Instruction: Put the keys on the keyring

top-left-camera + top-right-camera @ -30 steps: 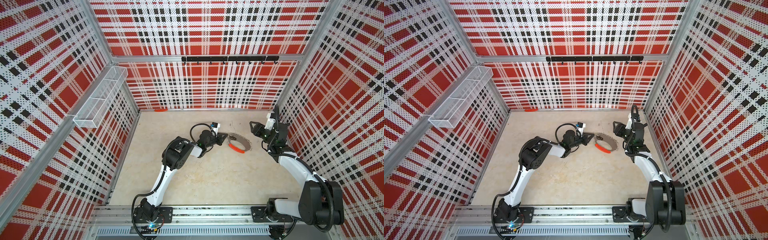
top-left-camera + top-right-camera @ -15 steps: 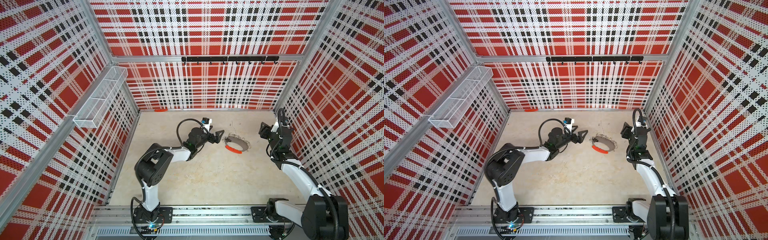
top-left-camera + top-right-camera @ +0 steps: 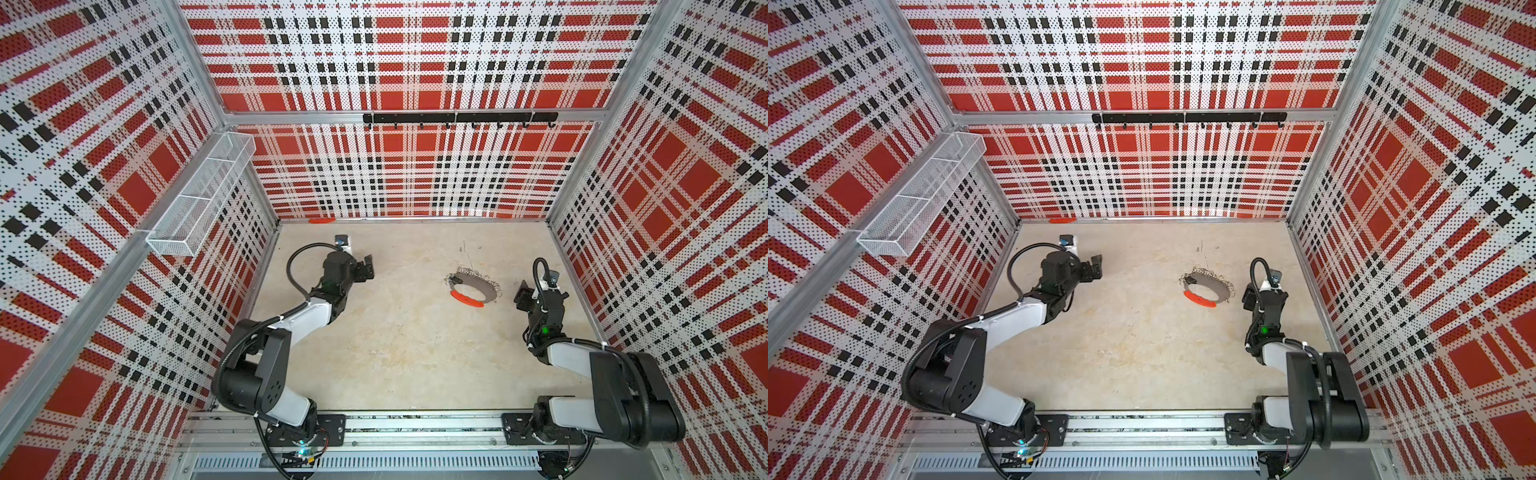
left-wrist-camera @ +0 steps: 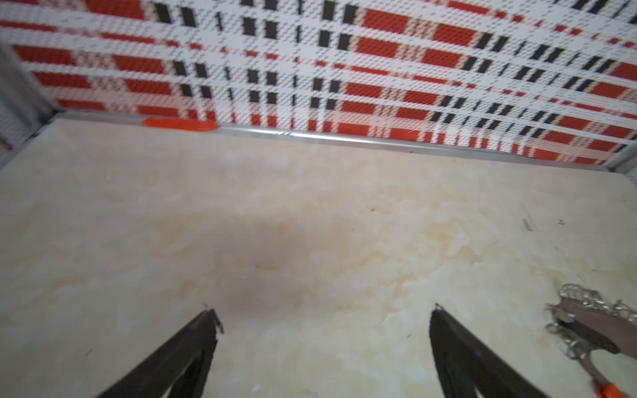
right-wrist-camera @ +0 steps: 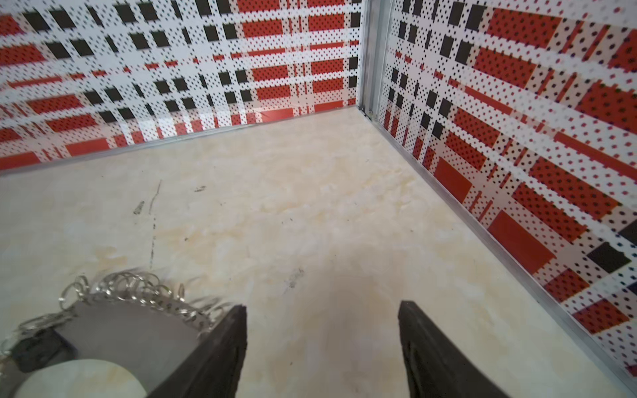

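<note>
The black-tagged keys (image 5: 38,344), seen among the small rings (image 5: 138,286), are judged already joined to the keyring (image 3: 473,286), which is laid on the counter (image 3: 395,353) just beside the wide, empty right hand (image 3: 523,295) and well apart from the wide, empty left hand (image 3: 366,268), so little seems left.

The left arm (image 3: 309,316) and the right arm (image 3: 567,357) match: smooth white link shells between bulky matt-black joint housings. A black cable (image 3: 289,270) curls off each wrist. A small green light (image 3: 544,330) glows on the right forearm. The left gripper (image 4: 324,309) ends in two black tapering fingers (image 4: 186,355). Black base plates (image 3: 332,428) sit on a silver aluminium rail (image 3: 415,426).
</note>
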Motion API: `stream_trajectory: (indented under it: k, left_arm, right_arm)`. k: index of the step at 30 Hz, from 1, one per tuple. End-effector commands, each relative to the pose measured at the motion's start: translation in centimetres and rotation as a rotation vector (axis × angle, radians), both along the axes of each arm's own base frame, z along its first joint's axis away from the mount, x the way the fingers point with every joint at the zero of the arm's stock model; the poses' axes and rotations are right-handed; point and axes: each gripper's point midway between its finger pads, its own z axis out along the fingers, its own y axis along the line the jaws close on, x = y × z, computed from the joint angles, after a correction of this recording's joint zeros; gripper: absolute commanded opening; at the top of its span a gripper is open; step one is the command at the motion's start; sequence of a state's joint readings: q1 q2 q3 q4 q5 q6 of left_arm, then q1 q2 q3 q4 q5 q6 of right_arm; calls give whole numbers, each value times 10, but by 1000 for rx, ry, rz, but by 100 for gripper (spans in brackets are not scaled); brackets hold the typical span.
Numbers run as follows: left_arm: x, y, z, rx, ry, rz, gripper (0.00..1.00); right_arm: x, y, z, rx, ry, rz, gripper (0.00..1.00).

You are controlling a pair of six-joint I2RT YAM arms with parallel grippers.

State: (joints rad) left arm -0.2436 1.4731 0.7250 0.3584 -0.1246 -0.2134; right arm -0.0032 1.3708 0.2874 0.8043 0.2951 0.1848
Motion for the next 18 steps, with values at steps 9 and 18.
stream_trajectory:
  k: [9, 18]
  left_arm:
    - [-26, 102, 20, 173, -152, 398, 98]
    - [-57, 122, 3, 235, -308, 470, 98]
  right_arm:
    - [24, 13, 16, -59, -102, 37, 79]
    - [17, 28, 16, -91, -171, 118, 100]
